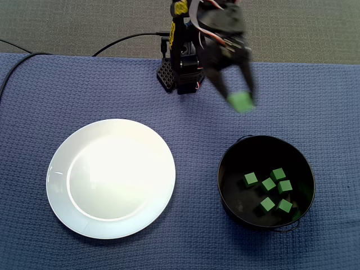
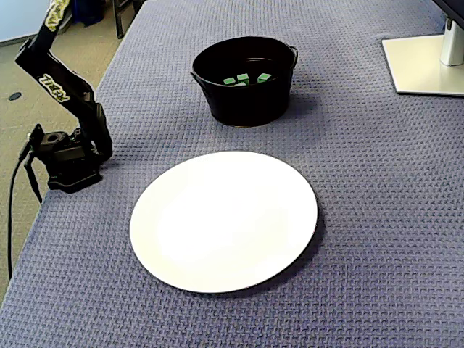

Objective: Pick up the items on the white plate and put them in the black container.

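Observation:
In a fixed view my gripper [image 1: 238,99] hangs above the cloth, a little beyond the far rim of the black container [image 1: 226,179], shut on a green cube [image 1: 242,103]. Several more green cubes [image 1: 269,184] lie inside the container. The white plate [image 1: 111,177] to its left has nothing on it. In the other fixed view the plate [image 2: 225,220] sits near the front and the black container [image 2: 246,98] behind it, with green cubes [image 2: 243,78] showing over its rim. There only the lower arm [image 2: 65,90] shows; the gripper is outside the picture.
The arm's base [image 1: 180,76] stands at the back edge of the blue cloth, with cables [image 1: 121,40] trailing left. A white monitor stand [image 2: 424,61] sits at the far right in the other fixed view. The table's edge runs along the left beside the base [image 2: 65,163].

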